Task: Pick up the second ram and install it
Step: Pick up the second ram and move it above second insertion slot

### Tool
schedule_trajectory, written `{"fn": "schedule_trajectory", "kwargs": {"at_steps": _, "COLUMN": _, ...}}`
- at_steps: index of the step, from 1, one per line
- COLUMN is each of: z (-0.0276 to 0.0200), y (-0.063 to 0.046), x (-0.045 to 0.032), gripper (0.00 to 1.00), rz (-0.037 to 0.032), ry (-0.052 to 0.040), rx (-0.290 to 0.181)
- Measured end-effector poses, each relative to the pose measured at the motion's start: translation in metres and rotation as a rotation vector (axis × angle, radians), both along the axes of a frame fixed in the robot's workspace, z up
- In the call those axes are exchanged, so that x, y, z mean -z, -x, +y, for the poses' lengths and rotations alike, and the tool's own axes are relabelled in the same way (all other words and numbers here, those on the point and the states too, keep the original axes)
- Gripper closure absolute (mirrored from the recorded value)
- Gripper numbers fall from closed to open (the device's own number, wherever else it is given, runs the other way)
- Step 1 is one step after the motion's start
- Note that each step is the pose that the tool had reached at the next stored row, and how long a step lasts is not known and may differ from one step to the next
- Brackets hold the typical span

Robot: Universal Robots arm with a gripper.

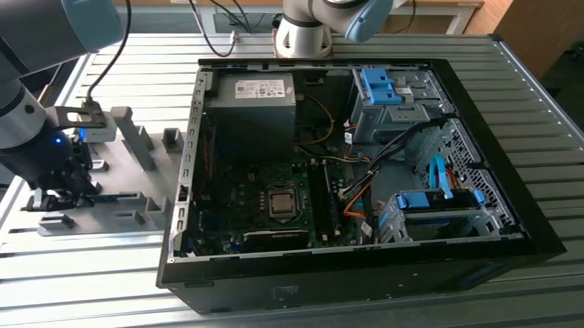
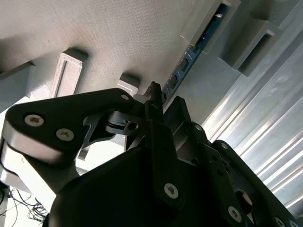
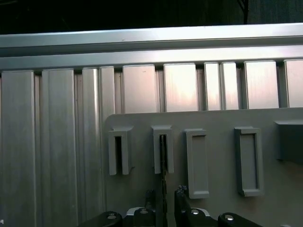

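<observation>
While slotted, second ram point(image 2: 187, 62) between fingers point(image 2: 153, 108).

Ribbed aluminium tabletop point(image 1: 91, 287), wooden cabinet point(image 1: 538, 27) behind, daylight glare across slats

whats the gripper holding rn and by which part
Nothing clamped, it seems: the gripper straddles the second ram along its edge, with a gap on each side.
</observation>
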State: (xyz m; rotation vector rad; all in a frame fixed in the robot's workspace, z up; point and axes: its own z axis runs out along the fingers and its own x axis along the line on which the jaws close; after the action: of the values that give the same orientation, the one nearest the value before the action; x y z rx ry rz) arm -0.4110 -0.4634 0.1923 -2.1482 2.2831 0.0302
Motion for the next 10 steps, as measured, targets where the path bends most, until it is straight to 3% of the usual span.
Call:
{"fn": "schedule_trajectory", "kwargs": {"at_steps": 3, "z": 0.0001, "y": 0.0, "x": 0.0005, "gripper": 0.72, "rz": -0.0001, "ry": -0.0001, "rx": 0.0}}
{"fn": "schedule_trajectory", "kwargs": {"at_steps": 4, "z": 0.0001, "y": 0.0, "x": 0.0006, "gripper": 0.78, "rz": -0.0001, "ry": -0.0001, "rx": 0.0}}
{"fn": "schedule_trajectory", "kwargs": {"at_steps": 10, "z": 0.0001, "y": 0.0, "x": 0.0007, "gripper": 0.86, "rz": -0.0001, "ry": -0.0001, "rx": 0.0}}
